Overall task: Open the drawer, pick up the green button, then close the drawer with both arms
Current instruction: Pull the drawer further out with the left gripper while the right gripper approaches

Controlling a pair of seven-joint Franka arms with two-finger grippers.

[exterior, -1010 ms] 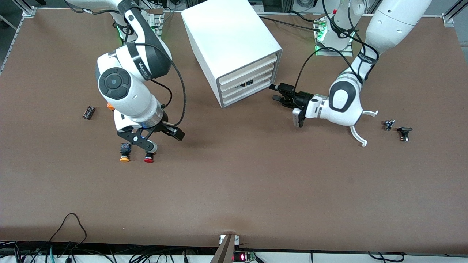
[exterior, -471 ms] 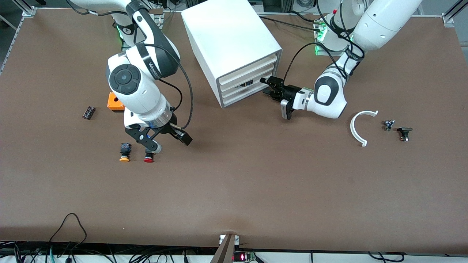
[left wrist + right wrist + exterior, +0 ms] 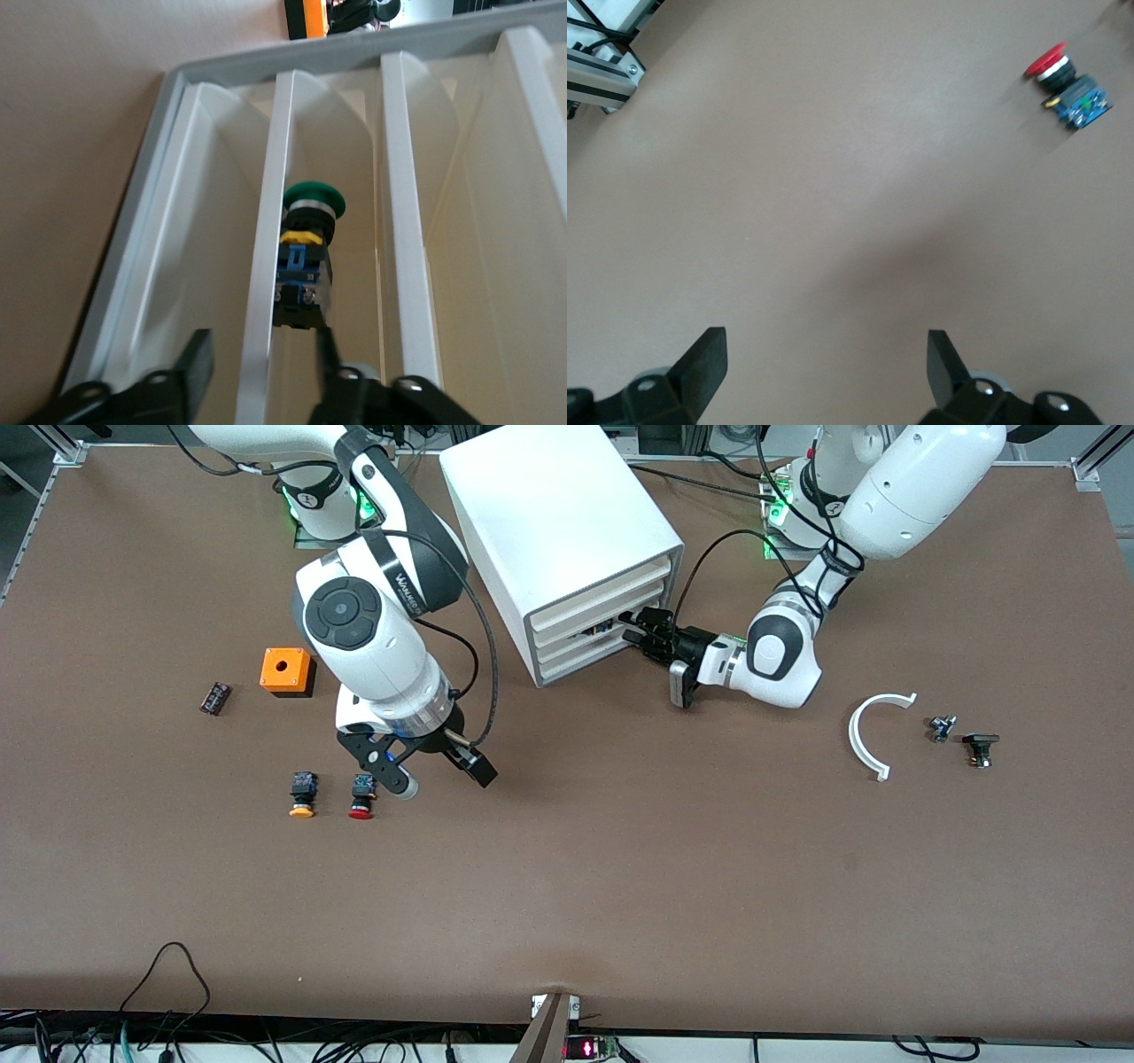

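The white cabinet [image 3: 549, 514] stands at the robots' edge of the table, its drawers facing the left arm's end. My left gripper [image 3: 633, 629] is at the drawer fronts, open but narrowed. In the left wrist view its fingers [image 3: 199, 359] straddle one drawer's [image 3: 266, 266] thin white front edge without touching it. The green-capped button [image 3: 306, 239] lies in the compartment beside that edge, just past one fingertip. It shows as a dark speck [image 3: 595, 629] in the front view. My right gripper [image 3: 443, 779] hangs open over bare table with nothing between its fingers [image 3: 709, 354].
A red-capped button [image 3: 361, 797] and an orange-capped one [image 3: 302, 794] lie by the right gripper. An orange box [image 3: 286, 670] and a small black part [image 3: 214, 697] sit toward the right arm's end. A white curved piece [image 3: 868, 735] and two small parts [image 3: 961, 737] lie toward the left arm's end.
The left gripper has moved in to the drawer fronts and its jaws have narrowed. The right arm has drifted toward the cabinet, uncovering the orange box and the red-capped button.
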